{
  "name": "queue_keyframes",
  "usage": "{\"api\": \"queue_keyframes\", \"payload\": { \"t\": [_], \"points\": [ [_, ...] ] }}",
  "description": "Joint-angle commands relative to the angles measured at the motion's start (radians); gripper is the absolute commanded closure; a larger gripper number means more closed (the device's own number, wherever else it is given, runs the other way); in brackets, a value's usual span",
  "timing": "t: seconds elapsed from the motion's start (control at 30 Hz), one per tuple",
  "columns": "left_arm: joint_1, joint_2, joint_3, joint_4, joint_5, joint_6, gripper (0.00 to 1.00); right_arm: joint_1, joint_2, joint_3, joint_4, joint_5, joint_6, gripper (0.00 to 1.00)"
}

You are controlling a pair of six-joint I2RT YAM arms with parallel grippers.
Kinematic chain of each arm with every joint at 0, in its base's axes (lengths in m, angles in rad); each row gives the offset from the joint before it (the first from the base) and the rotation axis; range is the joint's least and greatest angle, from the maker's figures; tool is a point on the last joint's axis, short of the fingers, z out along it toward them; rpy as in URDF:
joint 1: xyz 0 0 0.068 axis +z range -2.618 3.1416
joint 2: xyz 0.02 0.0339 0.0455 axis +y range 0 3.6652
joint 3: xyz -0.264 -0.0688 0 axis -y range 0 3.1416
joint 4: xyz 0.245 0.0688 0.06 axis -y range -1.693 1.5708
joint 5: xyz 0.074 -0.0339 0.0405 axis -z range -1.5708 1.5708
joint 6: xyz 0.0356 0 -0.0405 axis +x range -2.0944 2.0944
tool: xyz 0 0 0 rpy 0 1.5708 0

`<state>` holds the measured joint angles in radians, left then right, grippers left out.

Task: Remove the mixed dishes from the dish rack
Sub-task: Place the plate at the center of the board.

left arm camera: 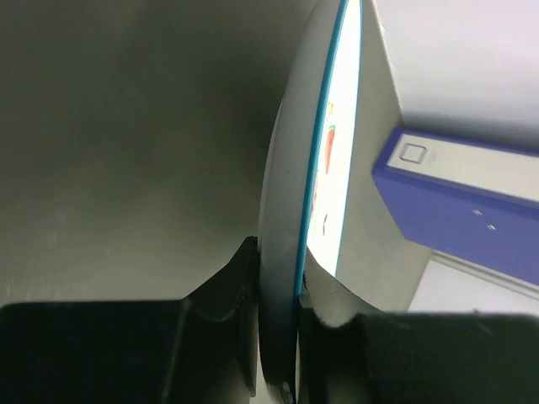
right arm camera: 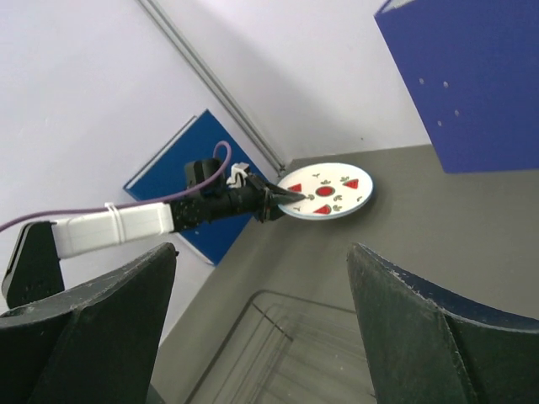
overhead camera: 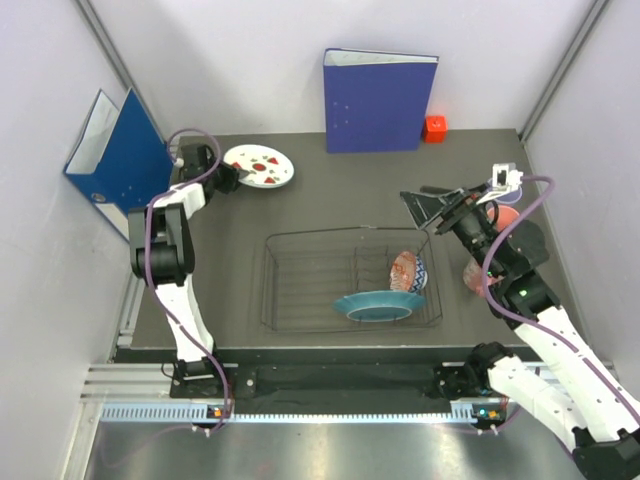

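Note:
My left gripper is shut on the rim of the white plate with red watermelon marks, held nearly flat, low at the back left of the table. The left wrist view shows both fingers clamped on the plate's edge. It also shows in the right wrist view. The dark wire dish rack sits mid-table and holds a teal plate and a red-and-blue patterned bowl at its right end. My right gripper is open and empty above the rack's far right corner. The lavender cup is partly hidden behind my right gripper.
Two pink cups stand right of the rack, partly hidden by my right arm. A blue binder stands at the back wall with a red cube beside it. Another blue binder leans at the left wall.

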<state>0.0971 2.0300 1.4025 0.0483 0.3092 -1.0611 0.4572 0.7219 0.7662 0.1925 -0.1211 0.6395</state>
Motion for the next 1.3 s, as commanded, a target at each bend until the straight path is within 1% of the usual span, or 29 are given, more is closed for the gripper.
{"api": "queue_keyframes", "payload": {
  "t": [0.0, 0.03, 0.27, 0.33, 0.4, 0.53, 0.6, 0.63, 0.73, 0.83, 0.93, 1.03, 1.07, 1.1, 1.13, 1.17, 1.27],
  "points": [
    [0.006, 0.053, 0.179, 0.078, 0.013, 0.016, 1.0, 0.009, -0.015, -0.033, 0.001, -0.003, -0.001, 0.18],
    [0.004, 0.068, 0.217, 0.064, 0.01, 0.024, 1.0, 0.009, -0.015, -0.038, 0.002, -0.003, 0.002, 0.18],
    [0.003, 0.165, 0.326, -0.044, -0.028, 0.076, 1.0, 0.009, -0.021, -0.056, 0.001, -0.002, 0.003, 0.18],
    [0.004, 0.209, 0.378, -0.122, -0.036, 0.095, 1.0, 0.009, -0.018, -0.059, -0.001, -0.002, 0.002, 0.18],
    [0.004, 0.245, 0.415, -0.162, -0.045, 0.105, 1.0, 0.011, -0.015, -0.059, -0.004, -0.003, 0.0, 0.18],
    [0.004, 0.282, 0.432, -0.218, -0.05, 0.118, 0.99, 0.009, -0.016, -0.062, -0.016, 0.001, -0.009, 0.18],
    [0.004, 0.28, 0.411, -0.226, -0.044, 0.112, 0.88, 0.009, -0.013, -0.062, -0.021, 0.008, -0.014, 0.18],
    [0.004, 0.276, 0.399, -0.223, -0.044, 0.109, 0.79, 0.011, -0.012, -0.062, -0.021, 0.009, -0.014, 0.18],
    [0.004, 0.254, 0.345, -0.2, -0.03, 0.108, 0.66, 0.009, -0.003, -0.065, -0.019, 0.009, -0.018, 0.18],
    [0.004, 0.246, 0.329, -0.217, -0.028, 0.127, 0.6, 0.009, -0.006, -0.071, -0.021, 0.011, -0.018, 0.19],
    [0.004, 0.243, 0.319, -0.231, -0.032, 0.138, 0.57, 0.009, -0.013, -0.08, -0.021, 0.014, -0.015, 0.19],
    [0.006, 0.236, 0.306, -0.248, -0.044, 0.132, 0.5, 0.011, -0.024, -0.088, -0.025, 0.017, -0.014, 0.19],
    [0.006, 0.228, 0.299, -0.251, -0.042, 0.13, 0.41, 0.009, -0.027, -0.09, -0.027, 0.018, -0.014, 0.18],
    [0.006, 0.223, 0.296, -0.257, -0.053, 0.13, 0.21, 0.011, -0.03, -0.093, -0.03, 0.02, -0.012, 0.18],
    [0.006, 0.217, 0.293, -0.281, -0.059, 0.131, 0.2, 0.009, -0.033, -0.094, -0.033, 0.024, -0.014, 0.19],
    [0.006, 0.201, 0.282, -0.287, -0.064, 0.128, 0.01, 0.009, -0.036, -0.094, -0.034, 0.028, -0.014, 0.19],
    [0.006, 0.176, 0.274, -0.332, -0.084, 0.135, 0.01, 0.009, -0.039, -0.102, -0.033, 0.029, -0.015, 0.18]
  ]
}}
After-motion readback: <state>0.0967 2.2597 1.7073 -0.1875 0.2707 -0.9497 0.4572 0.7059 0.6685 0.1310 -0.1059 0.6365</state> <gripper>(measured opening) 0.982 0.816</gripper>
